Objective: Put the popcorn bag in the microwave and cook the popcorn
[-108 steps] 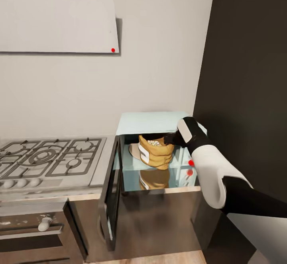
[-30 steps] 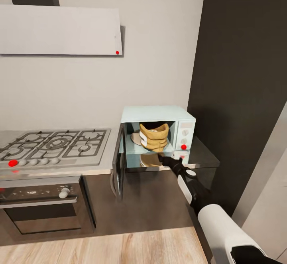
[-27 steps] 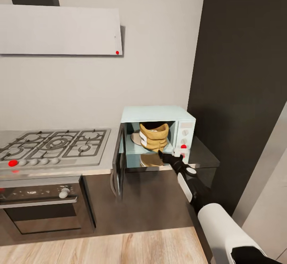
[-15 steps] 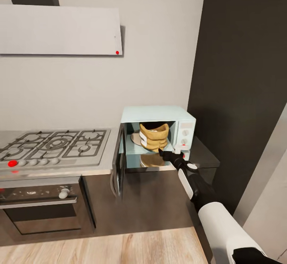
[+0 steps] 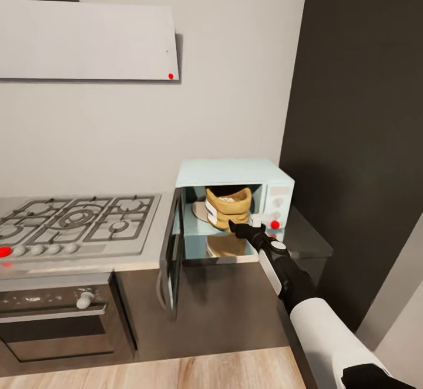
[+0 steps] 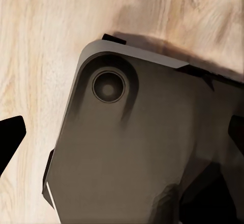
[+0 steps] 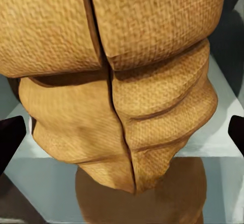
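The popcorn bag, golden-brown and crumpled, stands upright inside the microwave. The microwave's dark glass door is swung wide open to the left. My right gripper hovers just outside the opening, level with the cavity floor near the bag's lower right. In the right wrist view the bag looms close, and the right gripper is open with its dark fingertips far apart and nothing held. The left gripper is open above my own base.
The microwave sits on the dark glossy countertop. A red indicator light glows on its panel. The steel gas hob and black built-in oven lie to the left. A tall dark cabinet stands at the right, above the wooden floor.
My right arm withdrew from the microwave, leaving the bag inside, and the camera backed away. In the last second the right gripper rose slightly towards the opening.
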